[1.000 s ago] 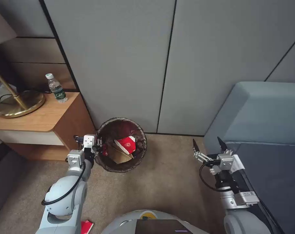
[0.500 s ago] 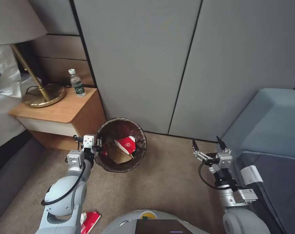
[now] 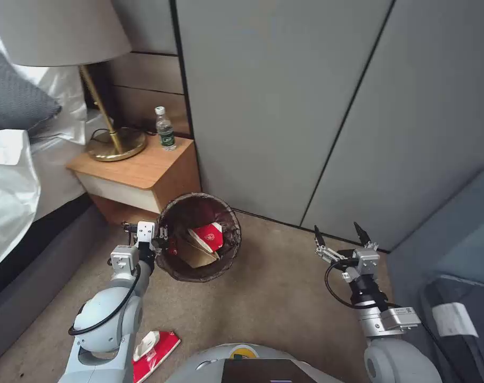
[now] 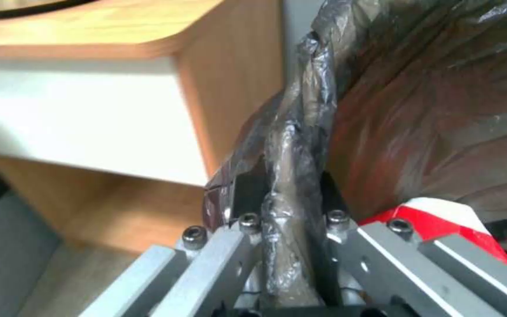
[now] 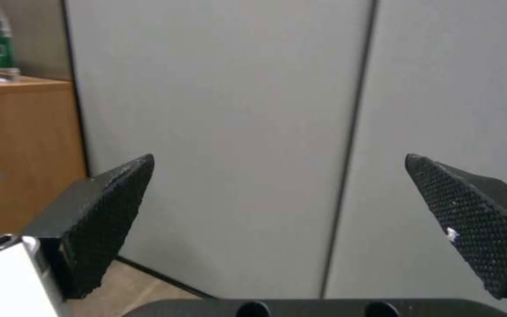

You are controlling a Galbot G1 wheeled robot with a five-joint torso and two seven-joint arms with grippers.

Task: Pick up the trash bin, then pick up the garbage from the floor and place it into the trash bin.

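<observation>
Since the left pincer (image 3: pixel 162 234) is clamped on the near-left rim of the trash bin (image 3: pixel 199 236), with the dark bag's folded edge pinched between its fingers (image 4: pixel 247 193), the first step looks done: the bin is held off the carpet (image 3: pixel 273 298), left of centre. Inside lie a red-and-white carton (image 3: pixel 207 236) and a tan paper bag (image 3: pixel 191 254), so some garbage is already in. Another red-and-white carton (image 3: pixel 155 348) lies on the carpet near the robot's base, at the left, so I judge the task to be partway. The right pincer (image 3: pixel 340 239) hangs spread wide and empty at the right. The room is a bedroom: beige carpet, grey wall panels (image 3: pixel 284 101) on the far side, and at far left a wooden nightstand (image 3: pixel 140 173) whose tabletop carries a brass lamp (image 3: pixel 111 143) and a green-labelled bottle (image 3: pixel 165 129), with a bed (image 3: pixel 18 175) beyond.
</observation>
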